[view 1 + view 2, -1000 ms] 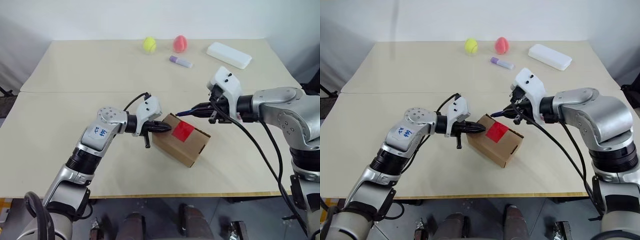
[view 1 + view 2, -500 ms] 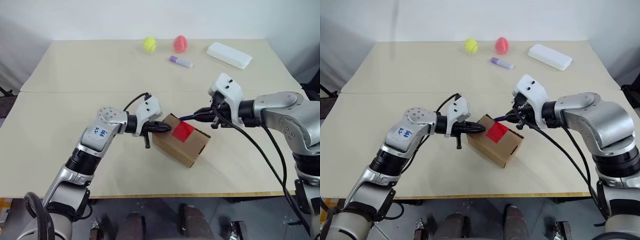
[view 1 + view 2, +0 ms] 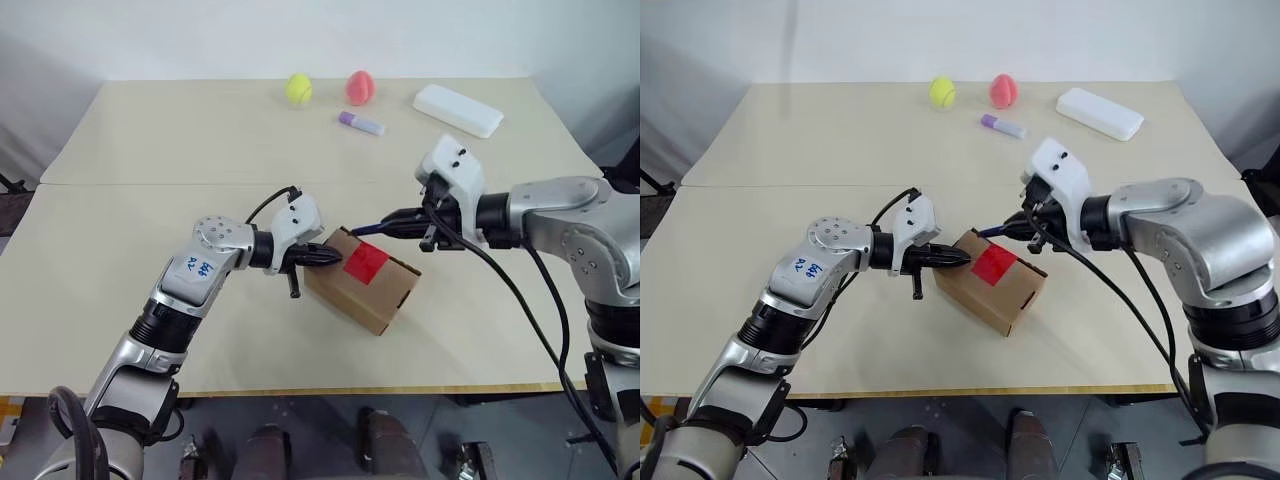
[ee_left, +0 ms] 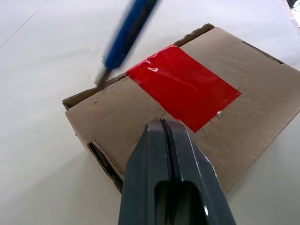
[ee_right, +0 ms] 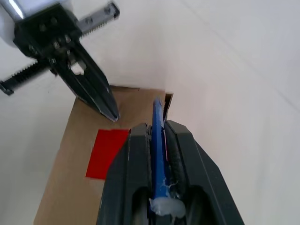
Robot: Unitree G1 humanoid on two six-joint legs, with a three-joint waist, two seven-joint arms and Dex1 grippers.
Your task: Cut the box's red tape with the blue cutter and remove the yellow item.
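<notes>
L gripper [image 3: 322,256]: jaws pressed together, nothing between them, tips resting on or just above the top face of the box [image 3: 362,281] near its L edge; contact can't be confirmed. R gripper [image 3: 405,217]: jaws pinching the blue cutter [image 3: 368,228] along its rear shaft.

Cutter: long axis runs from the R jaws toward the box, sloping down and to the robot's left. Dark tip sits at the far top edge of the box, just beside the red tape [image 3: 366,262] but not on it. I judge the cutter stiff, light and slick-sided; the hold well back from the tip means it may pivot under load, so press lightly.

Box: lies on the counter [image 3: 200,140] btwn the two arms, turned at an angle to the counter edge, long axis running from far-left to near-right. Tape patch sits across the top face, intact as far as I can see. Cardboard looks light and thin; I expect it to slide or dent under a push, so the L jaws' bracing matters. Best hold is the side walls, not the flaps.

Yellow item: presumably inside the shut box.

Far side of counter, well apart from the work: yellow-green ball [image 3: 298,89], pink ball [image 3: 360,87], lilac tube [image 3: 361,123], white case [image 3: 458,109].
</notes>
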